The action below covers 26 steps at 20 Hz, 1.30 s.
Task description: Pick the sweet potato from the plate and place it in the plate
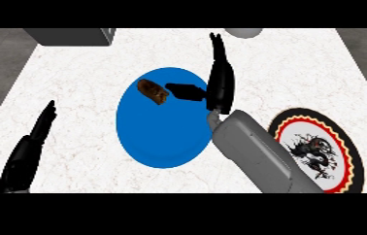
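White counter (86, 108): brown, lumpy sweet potato (153, 91) on blue plate (161, 142).

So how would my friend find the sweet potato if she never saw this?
Look at the white marble counter and find the big blue plate in its middle. Near that plate's upper left lies the sweet potato, beside the right hand. It is the only small, brown, lumpy thing; the other plate, red and black, holds no food.
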Each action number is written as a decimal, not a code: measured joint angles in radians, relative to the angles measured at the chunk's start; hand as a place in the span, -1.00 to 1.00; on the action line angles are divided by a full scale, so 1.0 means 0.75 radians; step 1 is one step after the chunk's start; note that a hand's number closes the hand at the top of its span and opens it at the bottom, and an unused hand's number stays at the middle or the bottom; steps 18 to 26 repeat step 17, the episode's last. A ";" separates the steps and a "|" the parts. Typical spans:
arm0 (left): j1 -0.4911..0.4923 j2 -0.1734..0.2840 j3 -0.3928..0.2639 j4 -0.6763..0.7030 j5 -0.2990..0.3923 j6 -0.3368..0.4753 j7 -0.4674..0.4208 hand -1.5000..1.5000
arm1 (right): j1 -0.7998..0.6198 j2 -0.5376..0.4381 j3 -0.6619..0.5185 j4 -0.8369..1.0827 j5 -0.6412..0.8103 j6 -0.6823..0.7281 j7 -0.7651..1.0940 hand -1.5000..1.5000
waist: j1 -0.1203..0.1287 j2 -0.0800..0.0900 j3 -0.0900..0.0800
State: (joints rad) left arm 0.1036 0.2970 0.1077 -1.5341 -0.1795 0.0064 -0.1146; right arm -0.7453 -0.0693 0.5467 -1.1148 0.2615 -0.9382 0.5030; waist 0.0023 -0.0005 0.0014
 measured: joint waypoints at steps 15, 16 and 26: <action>-0.013 0.000 0.043 0.009 -0.007 -0.027 0.004 0.00 | 0.698 -0.389 -0.385 -0.533 -0.461 0.422 -0.717 -1.00 | -0.008 0.000 -0.001; -0.020 -0.001 0.046 0.004 -0.009 -0.031 0.015 0.00 | 0.723 -0.397 -0.418 -0.531 -0.481 0.459 -0.749 -1.00 | -0.007 0.000 -0.001; -0.017 -0.010 0.042 -0.003 -0.019 -0.027 0.015 0.00 | 0.729 -0.399 -0.453 -0.505 -0.499 0.498 -0.791 -1.00 | -0.006 0.000 -0.001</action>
